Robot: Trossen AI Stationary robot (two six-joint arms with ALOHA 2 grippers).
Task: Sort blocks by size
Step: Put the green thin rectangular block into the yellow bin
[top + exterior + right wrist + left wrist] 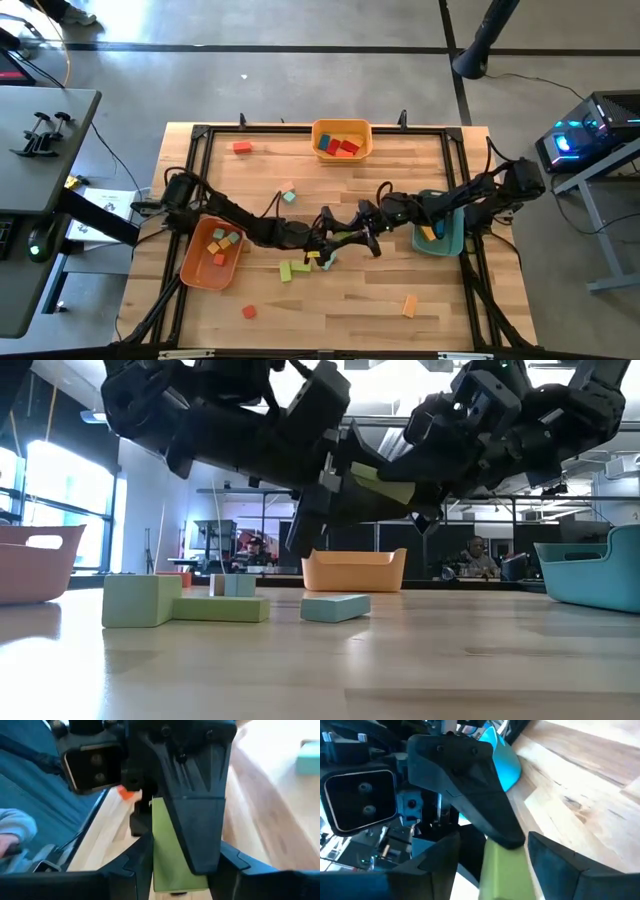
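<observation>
The green bar (pixel 175 860) is light green, flat-faced and long, with plain painted surfaces. It hangs in the air above the middle of the table (pixel 330 310), lifted clear of the wood.

My two end effectors meet on it head-on. My right end effector (pixel 362 238) is clenched on the bar: in the right wrist view the bar sits between my two dark fingers, running forward from them. My left end effector (pixel 322 240) is at the bar's other end; its fingers (pixel 555 860) flank the green bar without pressing it that I can see, but they are closing on it. In the low view the bar shows between the two dark heads, slightly tilted.

Other blocks: a green oblong block, a flat green bar and a teal bar (pixel 335 607) lie on the table below the handover point. More lie in the orange tray (pixel 200 275) beside my left arm, the yellow tray (pixel 342 152) at the far edge and the teal tray (pixel 445 242) by my right arm. Loose red and orange blocks lie scattered near the table edges.

No legible writing on any block or tray.
</observation>
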